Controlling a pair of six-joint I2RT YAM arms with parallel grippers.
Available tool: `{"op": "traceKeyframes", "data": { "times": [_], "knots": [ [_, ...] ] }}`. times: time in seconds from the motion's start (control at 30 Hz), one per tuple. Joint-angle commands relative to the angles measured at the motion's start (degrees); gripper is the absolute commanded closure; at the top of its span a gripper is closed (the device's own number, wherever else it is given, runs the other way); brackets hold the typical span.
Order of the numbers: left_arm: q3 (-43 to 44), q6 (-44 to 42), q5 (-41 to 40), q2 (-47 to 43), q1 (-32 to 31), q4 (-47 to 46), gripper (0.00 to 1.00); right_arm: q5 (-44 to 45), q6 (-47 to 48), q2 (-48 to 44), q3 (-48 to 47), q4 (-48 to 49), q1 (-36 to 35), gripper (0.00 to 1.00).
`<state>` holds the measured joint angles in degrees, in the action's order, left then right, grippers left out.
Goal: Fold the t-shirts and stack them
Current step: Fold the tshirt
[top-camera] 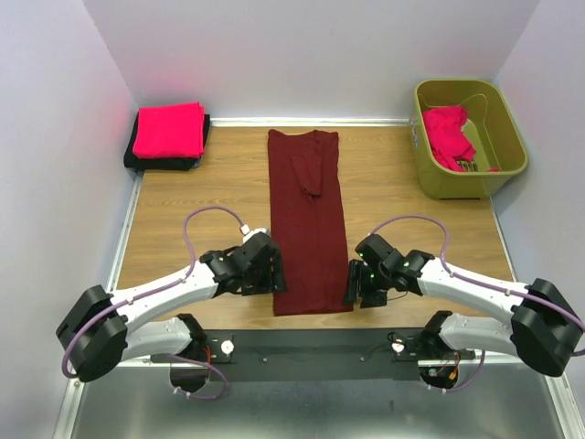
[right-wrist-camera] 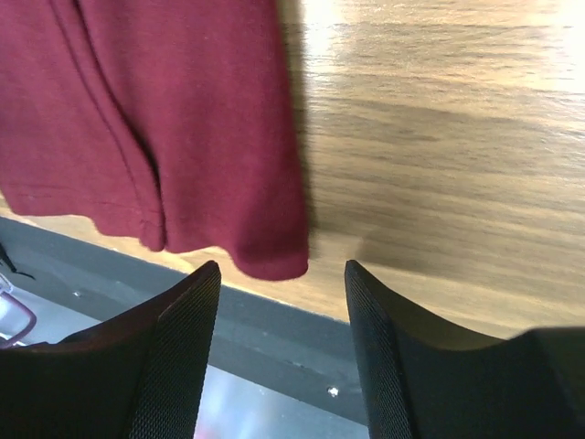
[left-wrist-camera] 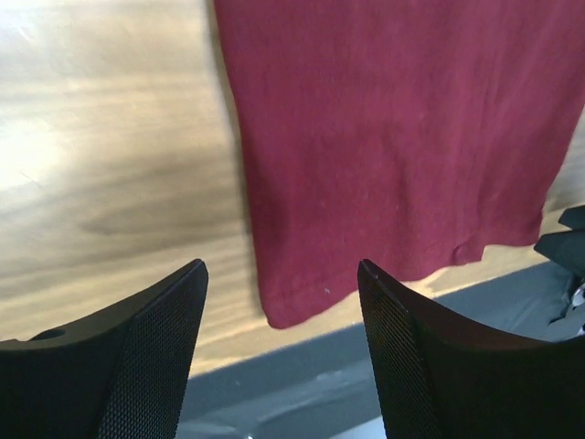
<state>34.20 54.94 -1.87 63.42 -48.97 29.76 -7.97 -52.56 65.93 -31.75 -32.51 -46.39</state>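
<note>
Looking down from above, I see the maroon t-shirt point(top-camera: 309, 229) lying as a long strip on the surface point(top-camera: 201, 201), my left hand point(top-camera: 272, 274) and right hand point(top-camera: 352, 285) flanking its near hem; from the left wrist, my fingers point(left-wrist-camera: 137, 366) are spread and empty near one hem corner; from the right wrist, likewise near the other.

The left arm point(top-camera: 160, 294) and right arm point(top-camera: 471, 283) had white links and bulky black joints; a lilac cable point(top-camera: 210, 210) trailed each; the fingers point(left-wrist-camera: 146, 366) were black mesh.
</note>
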Motion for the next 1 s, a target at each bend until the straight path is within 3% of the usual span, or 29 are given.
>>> {"op": "traceKeyframes", "data": {
  "times": [0.0, 0.27, 0.5, 0.63, 0.7, 0.97],
  "knots": [
    [-0.27, 5.18, -0.77, 1.97, -2.97, 1.88, 0.26, -1.97, -1.41, 1.39, 2.13, 5.44, 0.07, 0.37],
    [-0.88, 9.04, -0.77, 4.08, -7.1, 2.76, 0.27, -1.17, 0.0, 4.2, 4.06, 8.17, -0.01, 0.43],
    [-1.41, 10.1, -0.24, 5.84, -8.42, 2.15, 0.33, -1.09, 1.05, 5.61, 5.29, 8.87, -0.01, 0.6],
    [-0.8, 10.01, -0.06, 8.2, -9.12, 1.62, 0.36, -0.82, 1.05, 5.26, 5.82, 8.78, -0.01, 0.9],
    [-0.62, 10.1, 0.2, 8.82, -9.39, 1.44, 0.39, -0.91, 1.14, 5.09, 6.08, 8.78, 0.07, 0.99],
    [-0.45, 10.72, -0.24, 9.62, -9.74, 1.88, 0.49, -1.35, 1.14, 4.21, 6.44, 8.78, -0.01, 1.0]
  ]
}}
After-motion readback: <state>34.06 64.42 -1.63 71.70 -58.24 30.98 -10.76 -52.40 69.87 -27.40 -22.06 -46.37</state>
